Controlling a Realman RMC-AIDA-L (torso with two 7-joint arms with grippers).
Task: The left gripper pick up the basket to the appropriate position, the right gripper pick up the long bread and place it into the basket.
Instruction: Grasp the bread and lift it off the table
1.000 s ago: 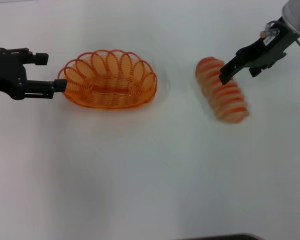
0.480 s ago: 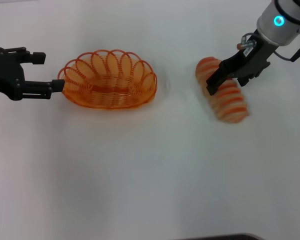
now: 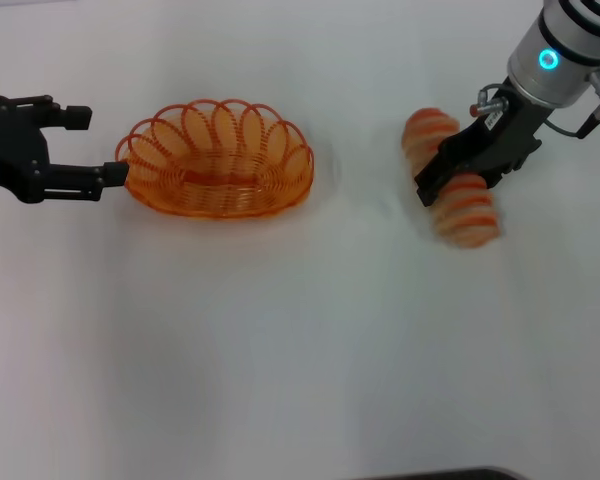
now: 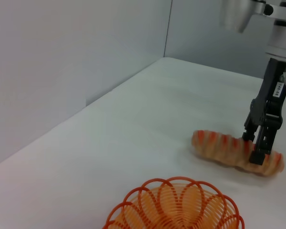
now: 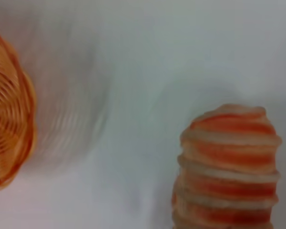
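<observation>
The orange wire basket (image 3: pixel 220 160) stands on the white table (image 3: pixel 300 340), left of centre. My left gripper (image 3: pixel 105 146) is open at the basket's left end, and its lower finger (image 3: pixel 105 178) is above the rim. The striped long bread (image 3: pixel 467 215) lies on the table at the right. My right gripper (image 3: pixel 458 178) is down over the bread's middle, open, with a finger on each side. The left wrist view shows the basket (image 4: pixel 181 205), the bread (image 4: pixel 219 143) and the right gripper (image 4: pixel 254 148). The right wrist view shows the bread's end (image 5: pixel 229 162) and the basket's edge (image 5: pixel 9 119).
A grey wall (image 4: pixel 62 71) borders the table's far side in the left wrist view. Bare white table lies between the basket and the bread and across the whole front.
My right gripper has come down over the bread's middle. The bread has shifted slightly. The left gripper and the basket have not moved.
</observation>
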